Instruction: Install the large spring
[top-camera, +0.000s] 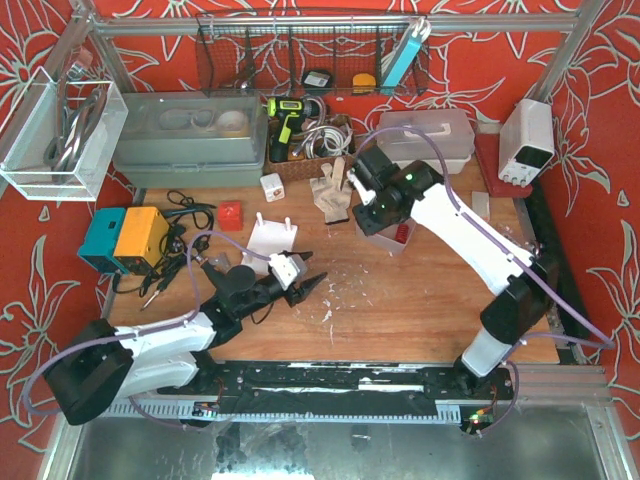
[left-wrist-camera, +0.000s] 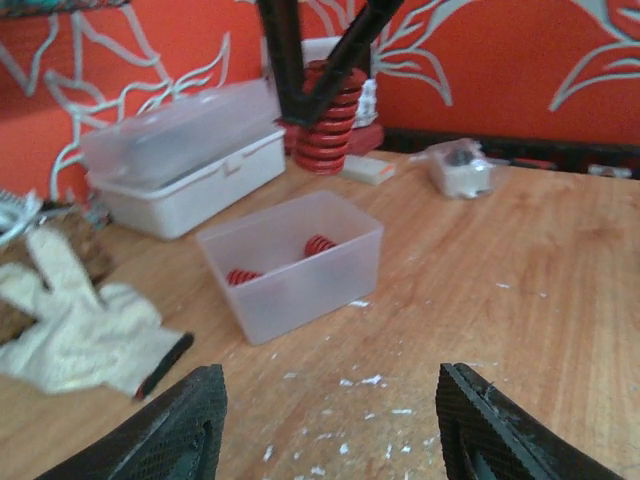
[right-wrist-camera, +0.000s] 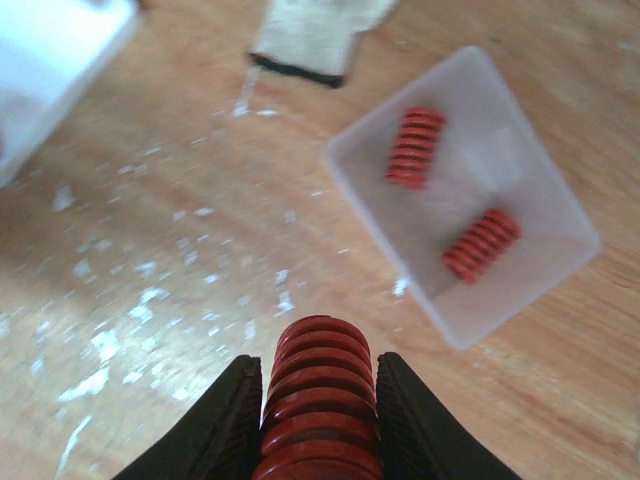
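The right tool (right-wrist-camera: 318, 372) is closed on the large spring (right-wrist-camera: 320, 425), gripping it from both sides. The spring's long axis runs along the fingers, and it is held over the bench (right-wrist-camera: 150, 250), just beside a clear tub (right-wrist-camera: 530, 295) holding two small springs (right-wrist-camera: 415, 148). A white stand with two pegs (top-camera: 272, 238) lies leftward from the spring, nearer the left arm, and is probably the mount. The left tool (left-wrist-camera: 330, 430) is partly open, empty and low over the bench. No label or writing can be read.
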